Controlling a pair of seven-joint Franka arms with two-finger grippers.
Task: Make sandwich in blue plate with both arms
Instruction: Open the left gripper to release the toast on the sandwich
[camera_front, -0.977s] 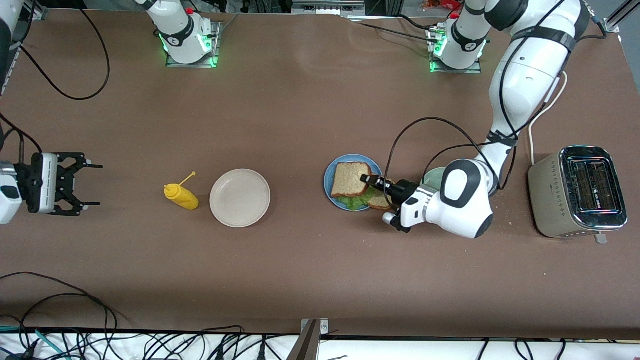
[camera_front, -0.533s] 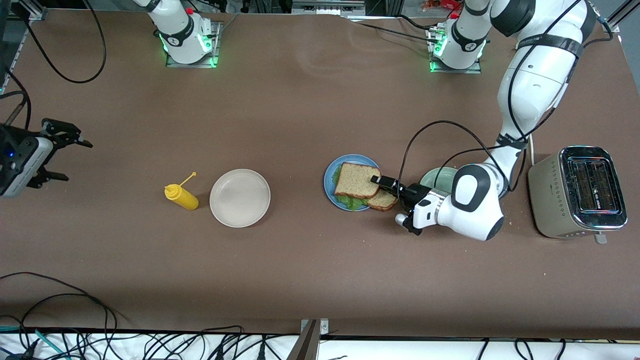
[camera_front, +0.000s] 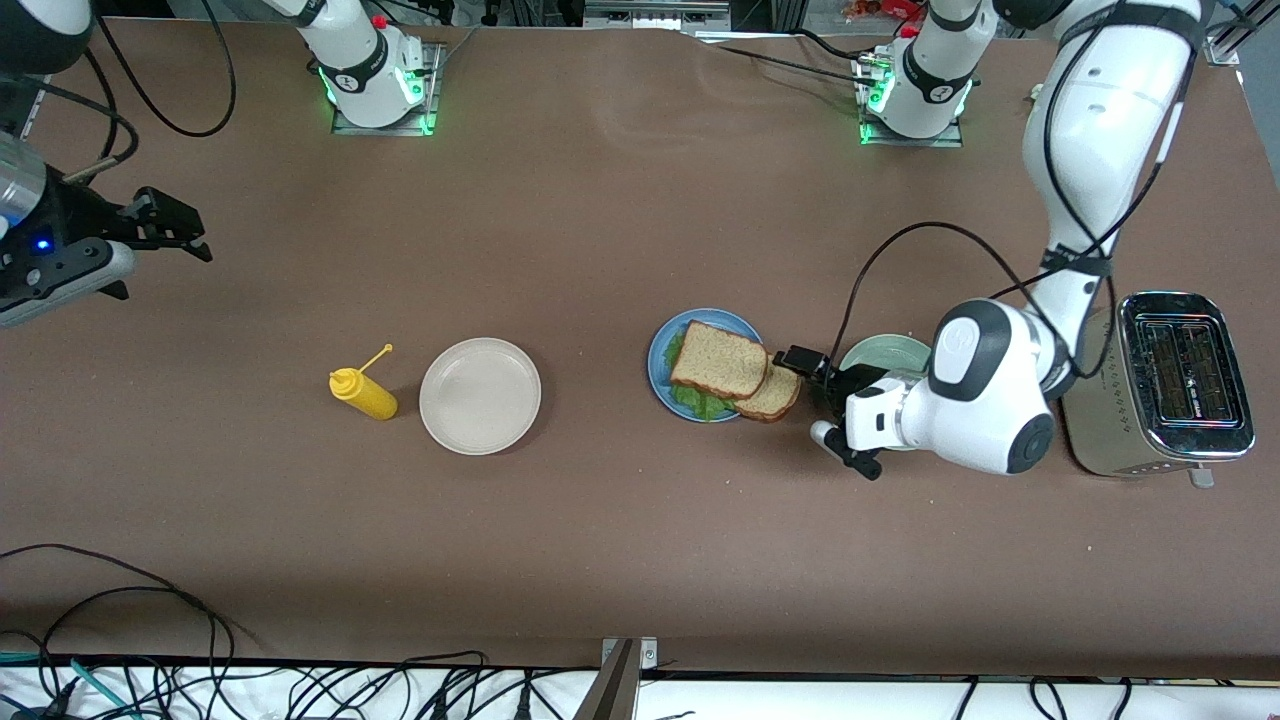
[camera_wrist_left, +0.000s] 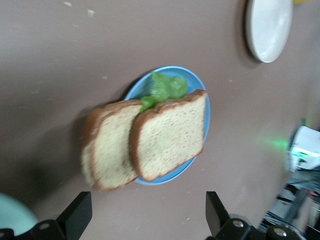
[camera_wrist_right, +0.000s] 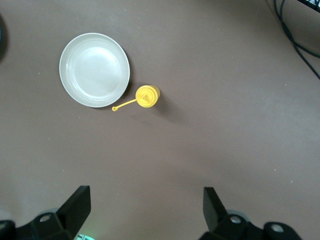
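the sandwich (camera_front: 733, 368) is laid on the blue plate (camera_front: 660, 362), its top slice skewed, the left claw (camera_front: 815, 400) is spread empty just beside it, the right claw (camera_front: 150, 245), likewise spread empty, waits apart, and only withdrawal seems needed.

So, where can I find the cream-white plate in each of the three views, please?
Front view: the cream-white plate lies beside the yellow bottle, toward the right arm's end of the table from the blue plate.
Left wrist view: only part of it shows, at the picture's edge.
Right wrist view: it shows whole.
Shared landmark: the yellow bottle, in the front and right wrist views.
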